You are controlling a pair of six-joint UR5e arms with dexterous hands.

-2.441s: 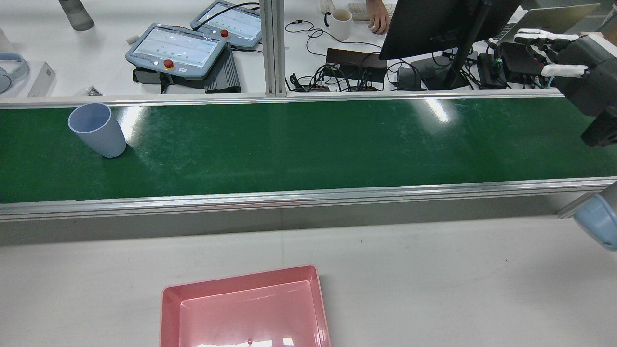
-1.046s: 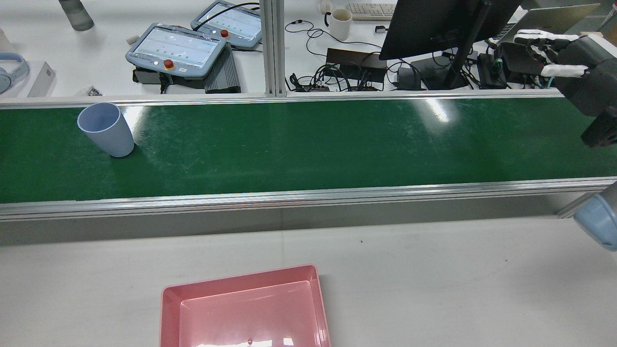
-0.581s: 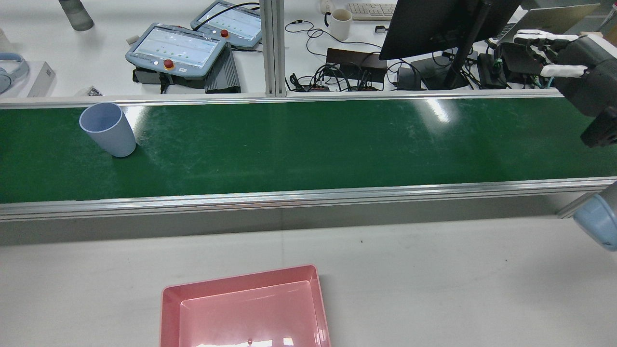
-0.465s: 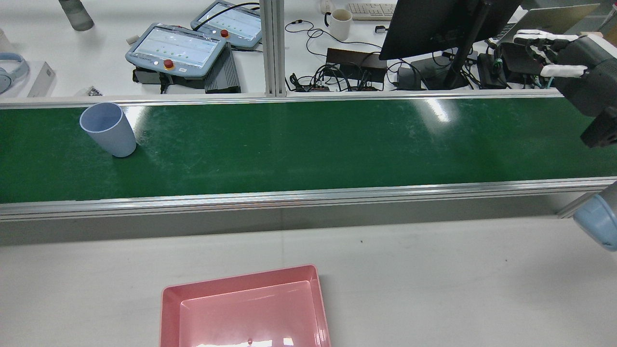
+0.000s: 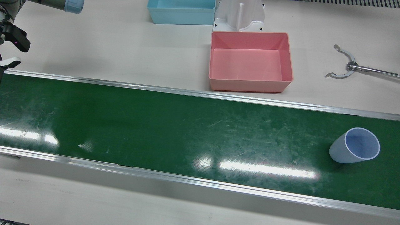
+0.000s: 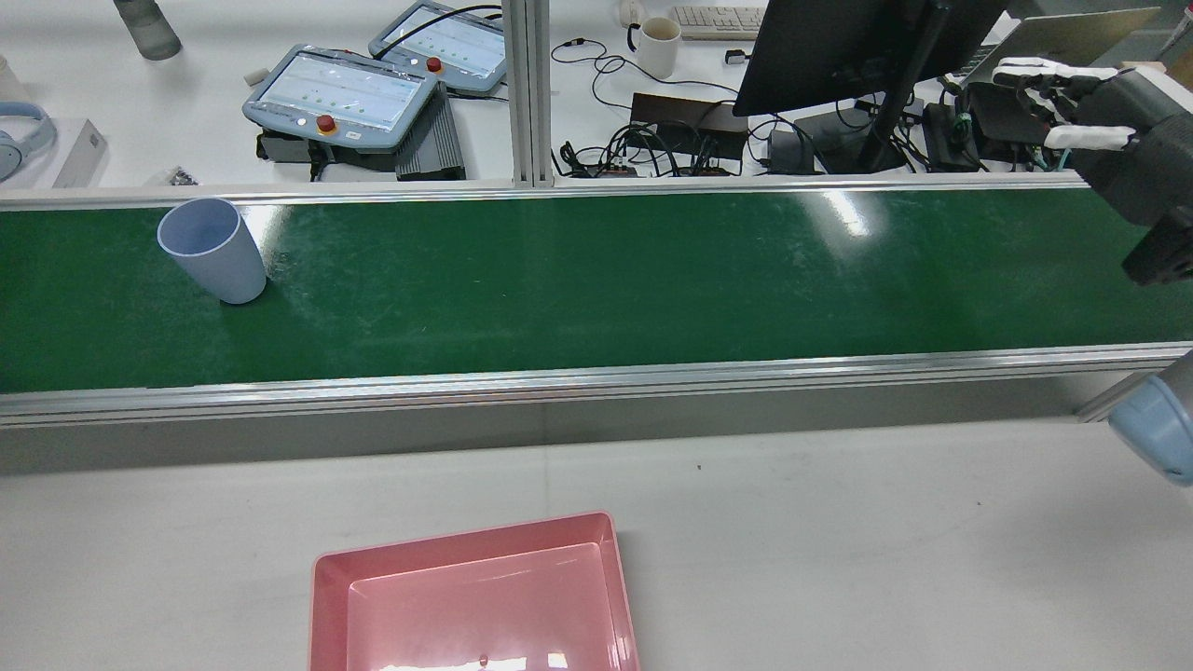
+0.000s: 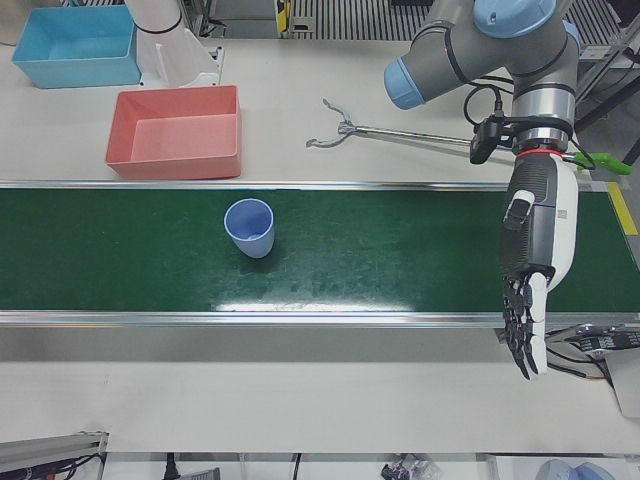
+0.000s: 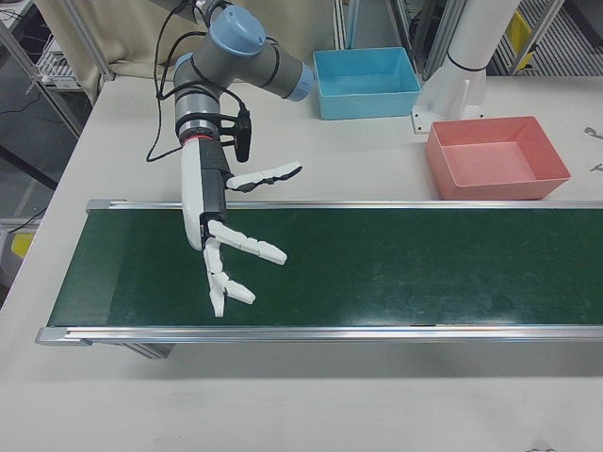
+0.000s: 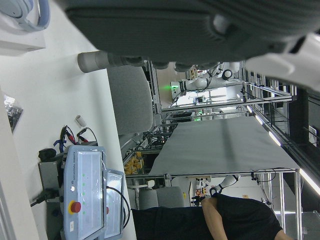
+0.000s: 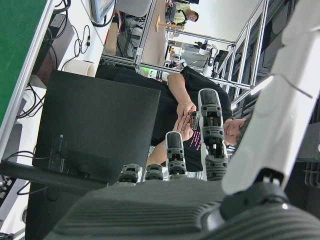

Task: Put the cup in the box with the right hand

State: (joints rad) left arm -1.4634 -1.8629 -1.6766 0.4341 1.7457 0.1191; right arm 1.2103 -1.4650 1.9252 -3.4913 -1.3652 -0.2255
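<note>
The pale blue plastic cup [image 7: 250,227] stands upright on the green conveyor belt [image 7: 400,250], well apart from the right hand [image 8: 226,235], whose fingers [image 8: 247,247] are spread, holding nothing. A mistimed reach could topple the light cup short of the pink box [image 7: 175,130].

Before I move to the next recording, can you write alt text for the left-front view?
A pale blue cup stands upright on the green conveyor belt, untouched. The left hand hangs open at the belt's right end, fingers pointing toward the camera, well away from the cup. Behind the belt, a pink box sits empty on the table.
</note>
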